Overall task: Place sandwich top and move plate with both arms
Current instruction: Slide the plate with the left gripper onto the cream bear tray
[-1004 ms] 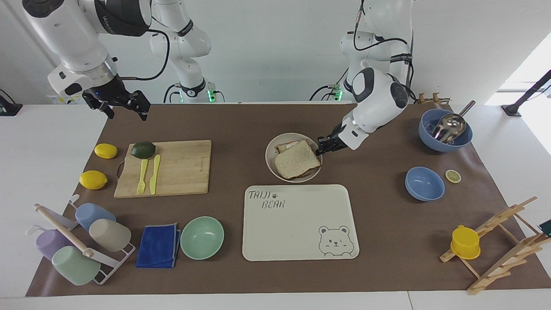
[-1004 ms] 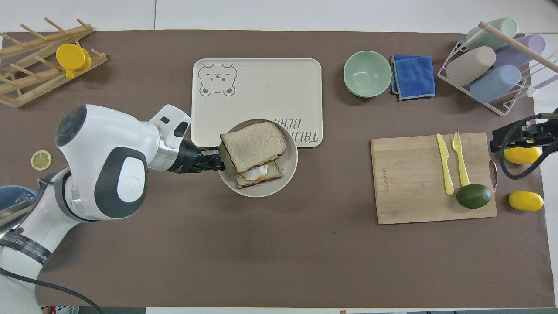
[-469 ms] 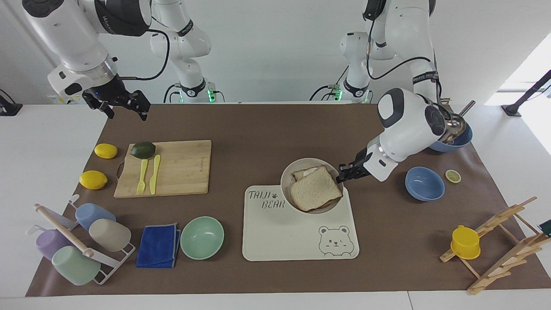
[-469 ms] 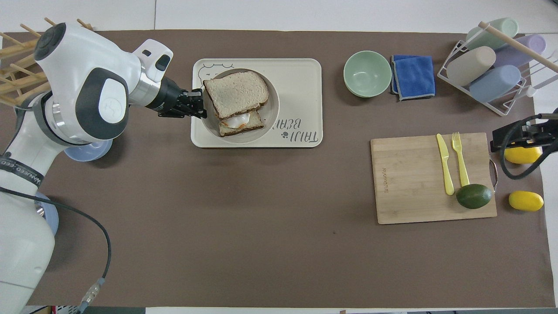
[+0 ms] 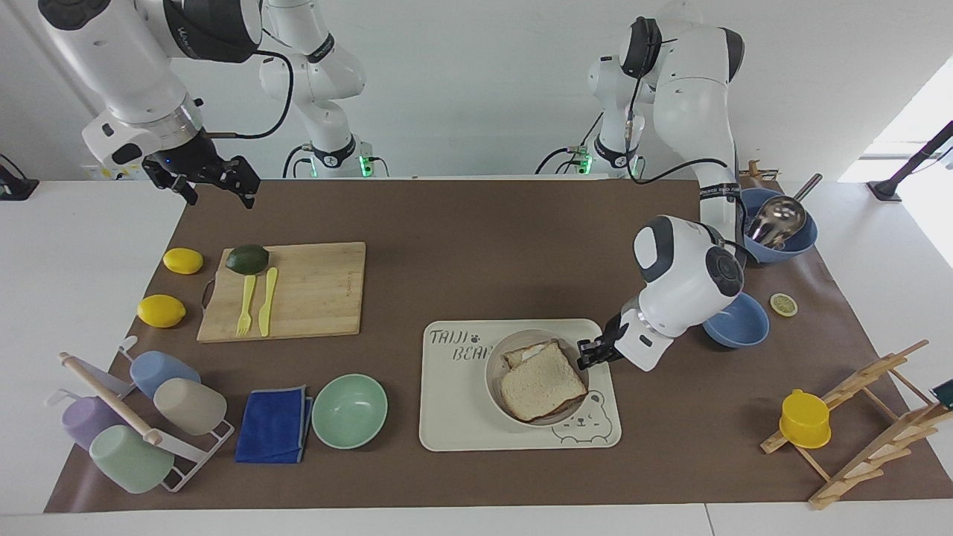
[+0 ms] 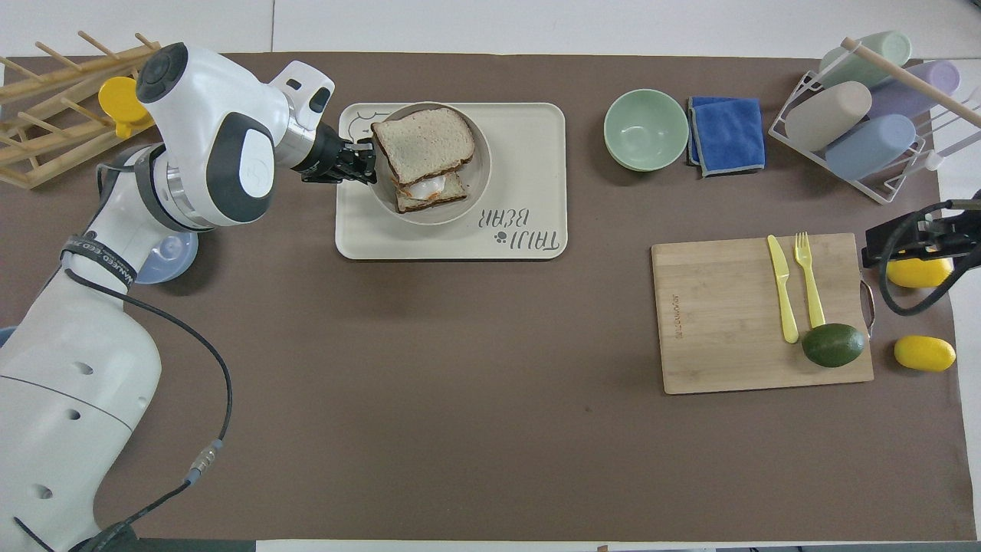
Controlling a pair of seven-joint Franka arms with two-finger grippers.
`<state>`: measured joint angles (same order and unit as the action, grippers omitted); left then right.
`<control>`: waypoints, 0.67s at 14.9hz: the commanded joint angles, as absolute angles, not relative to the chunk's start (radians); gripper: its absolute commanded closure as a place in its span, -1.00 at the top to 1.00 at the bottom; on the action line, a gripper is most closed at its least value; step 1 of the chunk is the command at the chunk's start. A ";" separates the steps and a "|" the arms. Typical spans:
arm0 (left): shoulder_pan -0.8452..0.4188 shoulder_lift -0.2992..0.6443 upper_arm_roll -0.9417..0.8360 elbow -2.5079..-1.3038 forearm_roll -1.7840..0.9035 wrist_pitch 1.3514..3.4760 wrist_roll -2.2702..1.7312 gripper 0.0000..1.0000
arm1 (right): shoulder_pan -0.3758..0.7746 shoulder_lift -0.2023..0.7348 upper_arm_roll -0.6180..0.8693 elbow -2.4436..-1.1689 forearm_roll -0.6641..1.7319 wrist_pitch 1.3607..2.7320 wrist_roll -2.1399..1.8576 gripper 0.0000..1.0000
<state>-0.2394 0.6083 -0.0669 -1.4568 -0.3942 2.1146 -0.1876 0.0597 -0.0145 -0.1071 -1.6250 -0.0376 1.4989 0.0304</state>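
Left claw (image 5: 582, 354) clamped on plate (image 5: 497, 372) rim — plate over tray (image 5: 461, 417), right claw (image 5: 216, 182) apart, waiting

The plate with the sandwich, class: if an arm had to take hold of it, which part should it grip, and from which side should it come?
Grip the plate by its thin raised rim, coming in low from the left arm's end of the table, where the left gripper is shut on it. The sandwich top fills the middle, leaving only the rim bare.
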 commanded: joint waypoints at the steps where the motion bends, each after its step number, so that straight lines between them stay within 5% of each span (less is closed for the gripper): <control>1: -0.250 0.594 -0.061 -1.491 -0.377 2.152 -0.186 -1.00 | 0.057 -0.037 -0.109 -1.651 -0.005 1.502 0.043 1.00; 6: -0.253 0.578 -0.061 -1.546 -0.368 2.197 -0.186 -1.00 | 0.057 -0.037 -0.109 -1.649 -0.005 1.502 0.043 1.00; 7: -0.253 0.578 -0.061 -1.546 -0.368 2.191 -0.189 -0.56 | 0.057 -0.037 -0.109 -1.649 -0.005 1.502 0.043 1.00; 8: -0.253 0.577 -0.060 -1.546 -0.368 2.189 -0.190 0.98 | 0.057 -0.037 -0.109 -1.649 -0.005 1.502 0.043 1.00; 10: -0.245 0.572 -0.060 -1.537 -0.365 2.159 -0.190 1.00 | 0.057 -0.037 -0.109 -1.649 -0.005 1.502 0.043 1.00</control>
<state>-0.2445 0.6038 -0.0668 -1.5164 -0.3842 2.1731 -0.1877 0.0597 -0.0148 -0.1071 -1.6252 -0.0376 1.4989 0.0304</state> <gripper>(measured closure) 0.692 0.000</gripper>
